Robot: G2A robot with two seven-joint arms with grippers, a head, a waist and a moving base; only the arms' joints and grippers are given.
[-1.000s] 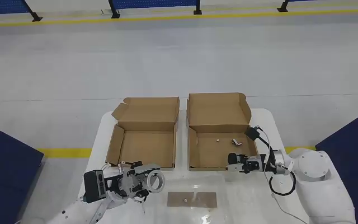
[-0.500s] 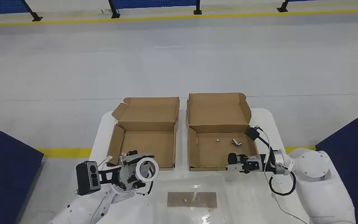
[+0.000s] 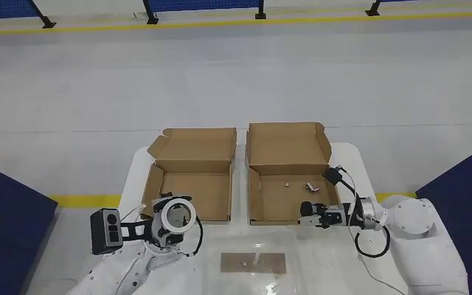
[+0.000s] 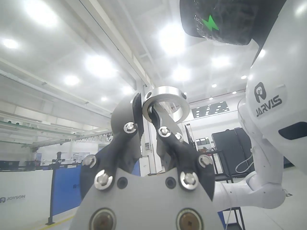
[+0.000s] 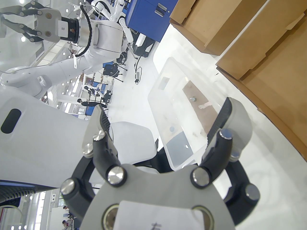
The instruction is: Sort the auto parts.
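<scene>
The left gripper [image 4: 146, 111] is squeezing a shiny metal ring [image 4: 168, 94] at the lower left of the top view, by the left box [image 3: 195, 195]. The right gripper [image 5: 165, 108] is hanging open.

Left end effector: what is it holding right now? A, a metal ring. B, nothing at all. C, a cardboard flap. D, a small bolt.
A: in the left wrist view the left end effector is clamped on the wall of a shiny metal ring, one finger outside it and one inside.
</scene>
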